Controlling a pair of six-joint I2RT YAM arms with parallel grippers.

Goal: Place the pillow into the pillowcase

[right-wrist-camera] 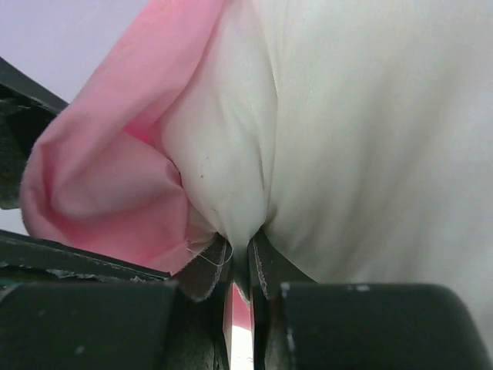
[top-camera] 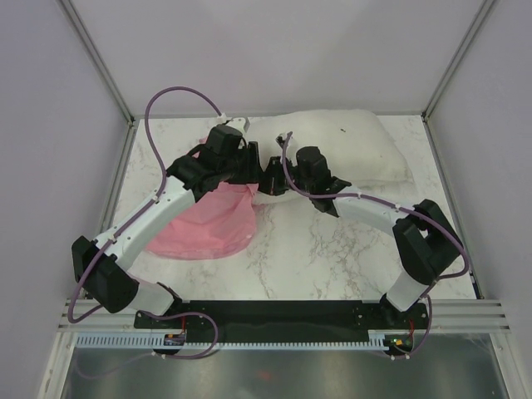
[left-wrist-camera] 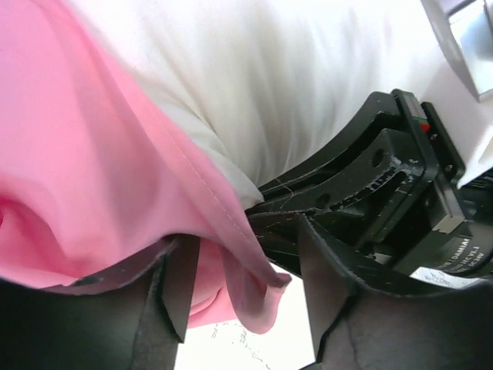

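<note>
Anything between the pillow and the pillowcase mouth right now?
No separate object shows. The pillow corner, pinched by the right gripper, sits against the pillowcase hem. The left gripper, jaws apart around that hem, crowds the opening beside it.

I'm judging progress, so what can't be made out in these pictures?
- Top view: the left arm and right arm cover where the pillow meets the pillowcase, so insertion depth is hidden.
- Left wrist view: the pillowcase's mouth runs past the frame edges.
- Right wrist view: folds hide whether the right claw pinches pillowcase too.
</note>
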